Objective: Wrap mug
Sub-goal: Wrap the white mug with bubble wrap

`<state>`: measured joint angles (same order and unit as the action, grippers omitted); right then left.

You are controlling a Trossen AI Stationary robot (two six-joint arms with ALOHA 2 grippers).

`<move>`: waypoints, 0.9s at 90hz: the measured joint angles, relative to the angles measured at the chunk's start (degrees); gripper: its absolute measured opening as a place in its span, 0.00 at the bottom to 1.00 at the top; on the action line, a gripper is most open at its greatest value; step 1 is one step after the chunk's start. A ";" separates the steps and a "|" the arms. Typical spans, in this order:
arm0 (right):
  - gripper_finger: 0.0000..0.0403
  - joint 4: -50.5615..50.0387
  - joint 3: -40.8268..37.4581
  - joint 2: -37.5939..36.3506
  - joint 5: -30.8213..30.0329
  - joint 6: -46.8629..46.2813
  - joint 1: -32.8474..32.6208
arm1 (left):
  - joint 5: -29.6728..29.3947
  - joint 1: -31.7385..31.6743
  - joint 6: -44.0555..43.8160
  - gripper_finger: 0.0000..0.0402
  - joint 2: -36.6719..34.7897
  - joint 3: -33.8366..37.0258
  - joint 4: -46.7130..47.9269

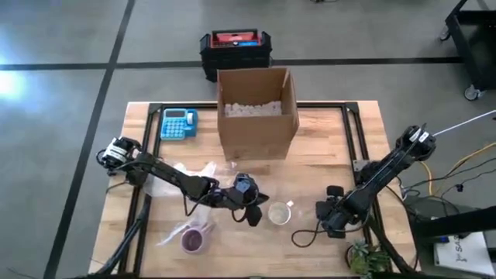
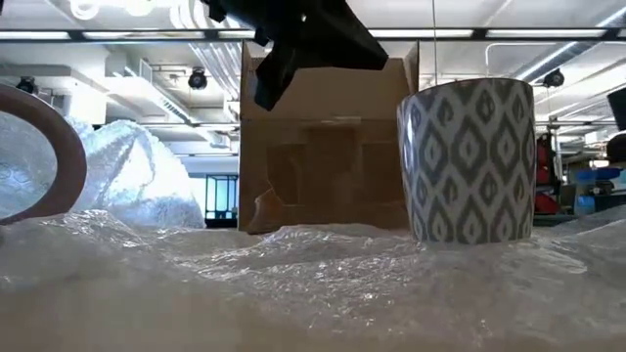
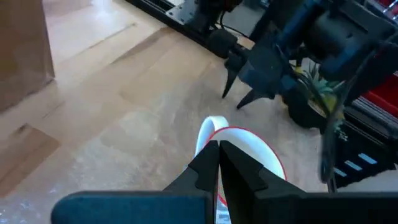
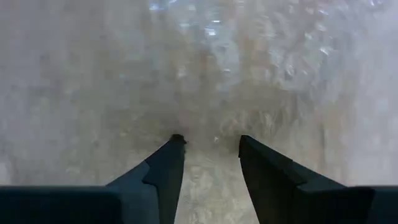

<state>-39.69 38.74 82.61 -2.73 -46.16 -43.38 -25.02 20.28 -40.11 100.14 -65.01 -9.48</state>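
Step in hand, by judgement: getting the clear bubble-wrap sheet (image 2: pixel 323 284) up around the mug; no wrap on its sides yet.

- Grey-and-white diamond-patterned ceramic mug (image 2: pixel 469 161): upright, right of centre in the low view, standing on the sheet. In the high view, lower centre of the frame (image 1: pixel 279 213), between the two grippers. Pale interior, mouth open upward. Glazed and probably slick; likely to slide or tip if the film under it is tugged.
- Left gripper (image 1: pixel 253 213): just left of the mug in the high view. Fingers pressed together, the mug seen beyond them. In the low view hangs at upper centre, above and clear of the mug.
- Right gripper (image 1: pixel 329 211): right of the mug, apart from it. Fingers spread, empty, pointing down at film-covered tabletop in its own wrist view (image 4: pixel 211 146).
- More crumpled wrap at centre left and lower left of the high view.
- Brown cardboard box (image 1: pixel 256 116): open-topped, upper centre, behind the mug.

To do it well:
- Part the left fingers first, then pinch a free edge of film low and close to the mug.
- Lift slowly up and over the rim rather than dragging sideways.
- Steady the mug or the far film edge with the right gripper.
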 joint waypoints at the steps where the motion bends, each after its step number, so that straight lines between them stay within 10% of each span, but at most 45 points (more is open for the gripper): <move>1: 0.29 0.15 0.02 0.01 0.03 0.49 0.00 | 0.00 -0.04 0.01 0.00 0.01 0.00 -0.01; 21: 0.02 -1.44 4.99 -2.05 -1.84 7.81 0.42 | 0.02 -0.08 0.95 0.00 0.02 0.00 0.28; 44: 0.02 -7.32 17.59 -7.95 -4.60 15.99 2.48 | 0.54 0.04 1.87 0.00 0.02 0.00 0.20; 62: 0.01 7.42 19.21 -8.96 -19.44 26.80 5.92 | 0.49 0.04 2.27 0.00 0.36 0.00 -0.24; 81: 0.01 20.97 16.79 -2.10 -18.15 31.18 13.03 | 0.50 0.04 1.56 0.00 1.40 0.00 -1.42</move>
<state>-18.72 55.53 80.51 -20.87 -14.98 -30.35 -24.51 20.32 -38.55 101.55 -65.01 -10.90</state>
